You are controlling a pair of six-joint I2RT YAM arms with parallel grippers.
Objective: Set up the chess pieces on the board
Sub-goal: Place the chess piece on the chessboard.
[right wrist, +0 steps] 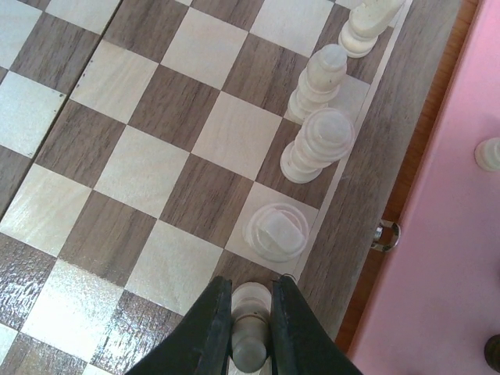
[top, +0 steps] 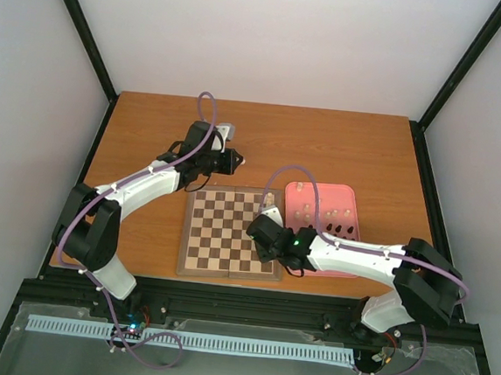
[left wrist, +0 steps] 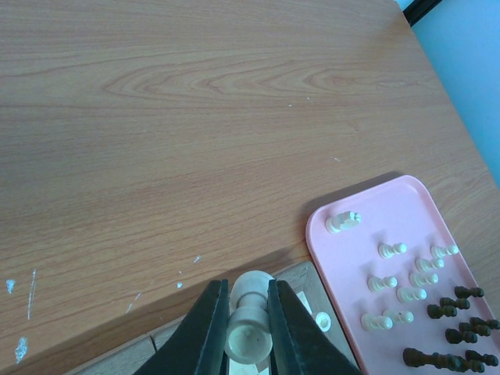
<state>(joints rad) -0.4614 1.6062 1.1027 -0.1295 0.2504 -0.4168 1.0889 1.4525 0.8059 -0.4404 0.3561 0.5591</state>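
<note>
The board (top: 232,231) lies at the middle of the table's near edge. My left gripper (left wrist: 250,316) is shut on a cream chess piece (left wrist: 251,332), held above the bare table beyond the board; in the top view this gripper (top: 239,161) hangs past the far edge. My right gripper (right wrist: 251,328) is shut on another cream piece (right wrist: 251,301) over a dark square in the board's rightmost column. Several cream pieces (right wrist: 276,230) (right wrist: 316,144) stand in a row along that column. More cream pieces (left wrist: 391,250) and dark pieces (left wrist: 457,312) lie in the pink tray (left wrist: 344,258).
The pink tray (top: 337,195) sits right beside the board's right edge, and the right arm (top: 358,257) lies across its near half. A small metal latch (right wrist: 385,234) sticks out of the board's side. Bare wooden table (left wrist: 195,117) stretches beyond the board.
</note>
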